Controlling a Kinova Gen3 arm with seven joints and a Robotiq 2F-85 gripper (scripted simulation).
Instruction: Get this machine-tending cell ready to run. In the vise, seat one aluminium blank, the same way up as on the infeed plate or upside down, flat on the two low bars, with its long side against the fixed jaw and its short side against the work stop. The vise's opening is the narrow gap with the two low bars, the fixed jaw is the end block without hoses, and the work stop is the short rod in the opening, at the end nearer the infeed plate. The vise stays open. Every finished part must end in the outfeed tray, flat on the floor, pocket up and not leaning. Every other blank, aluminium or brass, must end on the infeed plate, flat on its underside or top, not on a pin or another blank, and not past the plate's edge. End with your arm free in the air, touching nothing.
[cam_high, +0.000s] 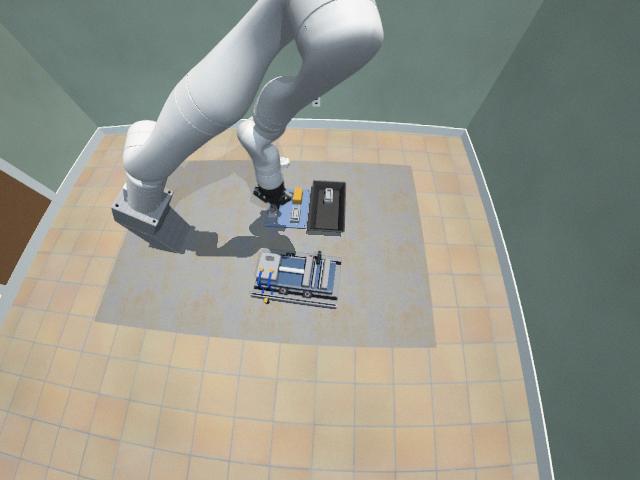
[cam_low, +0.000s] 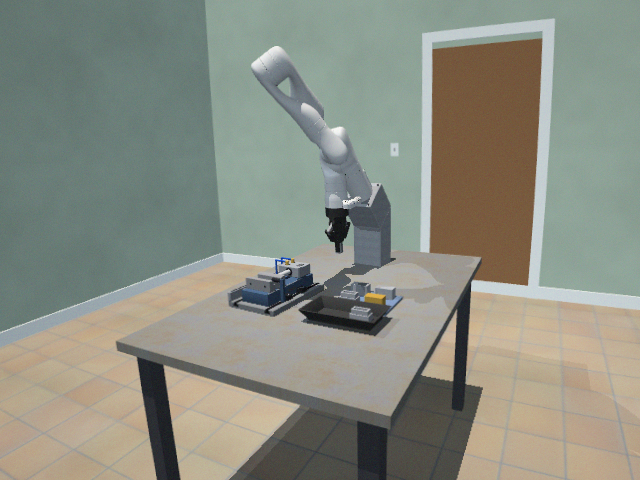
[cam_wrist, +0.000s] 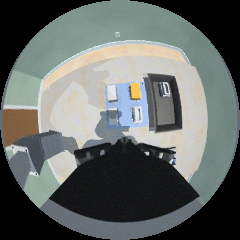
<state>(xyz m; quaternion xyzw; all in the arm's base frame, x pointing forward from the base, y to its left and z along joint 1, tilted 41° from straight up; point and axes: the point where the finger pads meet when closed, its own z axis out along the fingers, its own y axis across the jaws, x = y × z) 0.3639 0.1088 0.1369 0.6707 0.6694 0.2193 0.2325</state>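
The dark outfeed tray (cam_high: 313, 206) lies on the table (cam_low: 289, 356) with one pale finished part (cam_high: 328, 195) inside it, resting on the tray floor toward the end farther from the vise; the rest of the tray floor shows bare. Touching or just beside the tray's long side, on the side toward the arm's pedestal, sits the blue infeed plate (cam_wrist: 125, 89). On that plate the wrist view shows four pieces: a brass blank (cam_wrist: 135, 90) in the corner next to the tray, a plain aluminium blank (cam_wrist: 112, 92) beside it away from the tray, a pale part with a recess (cam_wrist: 136, 114) next to the tray, and a grey piece (cam_wrist: 113, 115) in shadow whose kind I cannot tell. The gripper (cam_low: 337, 248) hangs in the air above the plate's edge farthest from the tray, fingers pinched fully together and holding nothing. The vise (cam_high: 297, 279) stands well apart from the tray, its narrow opening (cam_high: 316, 272) holding no blank.
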